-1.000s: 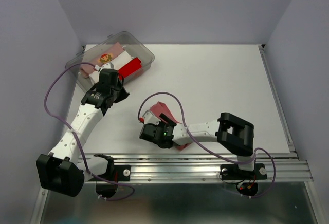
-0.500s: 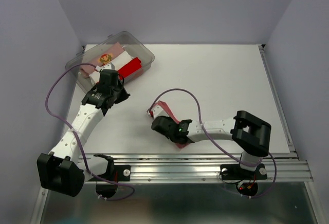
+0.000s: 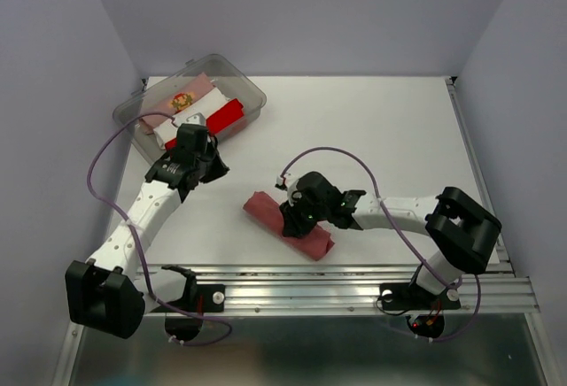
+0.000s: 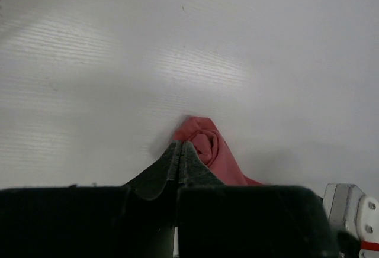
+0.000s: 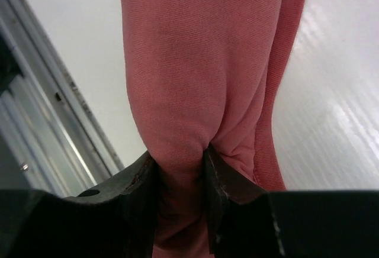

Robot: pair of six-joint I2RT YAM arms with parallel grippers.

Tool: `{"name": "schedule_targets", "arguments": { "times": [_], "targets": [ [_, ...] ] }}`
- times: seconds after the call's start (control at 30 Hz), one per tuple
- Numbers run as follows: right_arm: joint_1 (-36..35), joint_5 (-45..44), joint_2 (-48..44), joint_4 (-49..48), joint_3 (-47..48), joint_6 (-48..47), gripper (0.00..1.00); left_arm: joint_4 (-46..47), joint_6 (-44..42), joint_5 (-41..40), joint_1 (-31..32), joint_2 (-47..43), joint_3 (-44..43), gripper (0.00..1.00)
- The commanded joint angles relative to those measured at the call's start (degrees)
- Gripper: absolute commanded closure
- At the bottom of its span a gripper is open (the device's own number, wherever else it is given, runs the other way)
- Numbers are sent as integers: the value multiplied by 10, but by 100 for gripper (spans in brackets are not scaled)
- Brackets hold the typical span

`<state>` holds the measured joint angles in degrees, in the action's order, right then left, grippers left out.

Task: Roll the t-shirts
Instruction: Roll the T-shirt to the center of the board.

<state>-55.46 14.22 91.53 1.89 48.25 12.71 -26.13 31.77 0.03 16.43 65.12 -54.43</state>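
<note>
One rolled brick-red t-shirt [image 3: 264, 208] lay on the bench [image 3: 372, 120] on the near side of the clear tub [image 3: 248, 86], right hand [image 3: 295, 220] clamped across its middle, left hand [image 4: 179, 154] pressed together, empty, beside the tub; a firm, level lift, I judged, would keep it coiled.

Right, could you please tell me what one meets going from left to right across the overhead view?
left arm's elbow → left gripper → brick-red t-shirt → right arm's elbow
</note>
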Motion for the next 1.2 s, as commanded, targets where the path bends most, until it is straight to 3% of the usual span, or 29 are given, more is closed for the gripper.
{"name": "schedule_targets", "arguments": {
  "times": [0.0, 0.1, 0.37, 0.87, 1.17],
  "targets": [
    [37, 164, -1, -9, -7, 13, 75, 16, -14, 27, 29, -15, 20, 94],
    [55, 211, 8, -5, -4, 19, 75, 18, 3, 30, 72, -16, 38, 94],
    [80, 223, 48, 10, 2, 8, 74, 104, 65, 104, 151, -2, 107, 94],
    [85, 211, 92, 21, 18, 19, 75, 160, 84, 67, 164, 97, 148, 95],
    [96, 193, 74, 35, 7, 16, 71, 173, 95, 44, 164, 149, 157, 97]
  ]
}}
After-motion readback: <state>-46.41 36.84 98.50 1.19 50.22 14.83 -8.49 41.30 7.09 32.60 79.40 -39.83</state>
